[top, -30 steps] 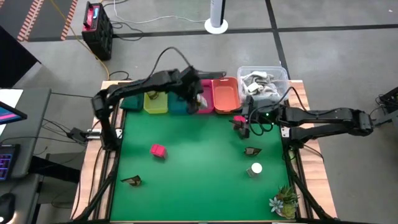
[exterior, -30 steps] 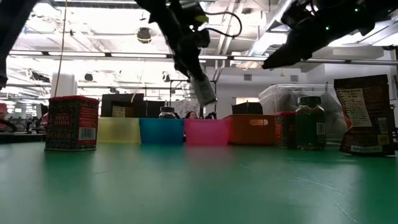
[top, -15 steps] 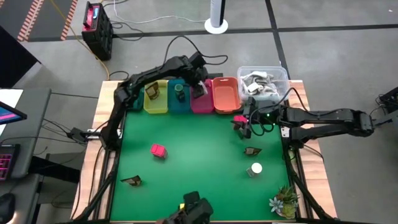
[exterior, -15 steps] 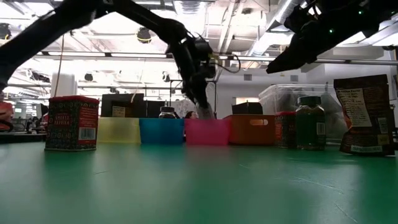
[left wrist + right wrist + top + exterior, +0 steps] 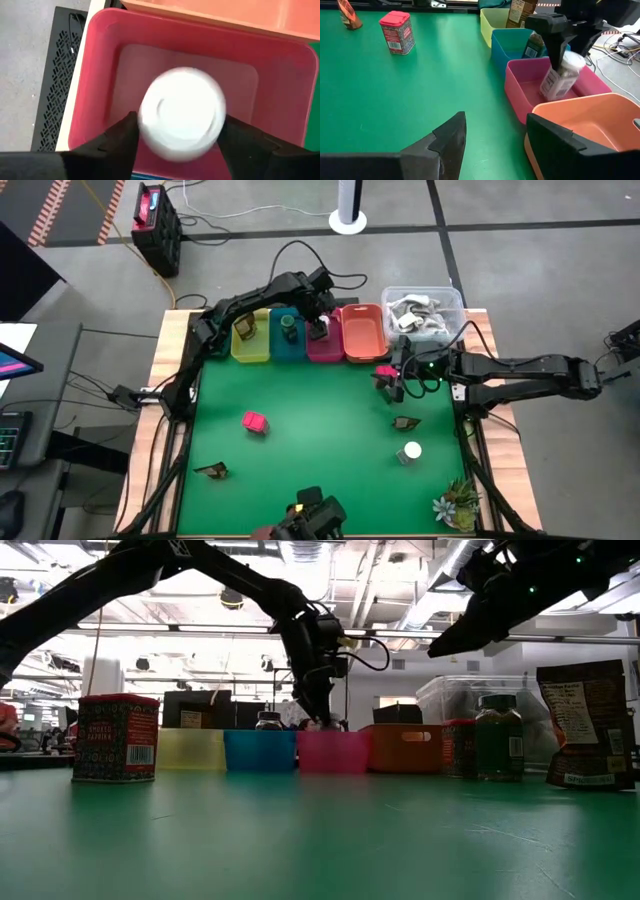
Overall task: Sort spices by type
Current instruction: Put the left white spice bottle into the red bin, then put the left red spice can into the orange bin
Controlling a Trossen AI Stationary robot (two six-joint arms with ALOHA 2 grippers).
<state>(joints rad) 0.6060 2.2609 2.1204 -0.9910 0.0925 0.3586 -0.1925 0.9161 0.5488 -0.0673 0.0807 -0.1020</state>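
Note:
My left gripper (image 5: 320, 330) reaches down into the pink bin (image 5: 328, 352) and is opening around a white-capped jar (image 5: 182, 112); the same jar (image 5: 559, 77) shows tilted in the right wrist view. My right gripper (image 5: 495, 145) is open. It hovers above a red block (image 5: 383, 371) and a dark green jar (image 5: 497, 745) near the orange bin (image 5: 363, 332). Standing loose on the mat are a red-pink block (image 5: 254, 421), two brown packets (image 5: 212, 470) (image 5: 404, 422) and another white-capped jar (image 5: 410, 451). My left gripper is letting go of the white-capped jar between its two fingers (image 5: 117, 142), one on either side of the jar's body (image 5: 554, 80) under the cap. The fingers come from above, pointing down. The jar sits tilted inside the pink bin; I cannot tell whether its lower end touches the floor.
A yellow bin (image 5: 250, 340) holds a brown packet and a teal bin (image 5: 288, 338) holds a dark jar. A clear tub (image 5: 422, 310) stands at the far right corner and a spiky plant (image 5: 458, 502) at the near right. A dark object (image 5: 310, 515) shows at the near edge.
My left gripper has carried the white-capped jar toward the far edge and down, from above the bins' rims into the pink bin. Its arm has stretched out over the bins. A dark object has come into view at the near edge.

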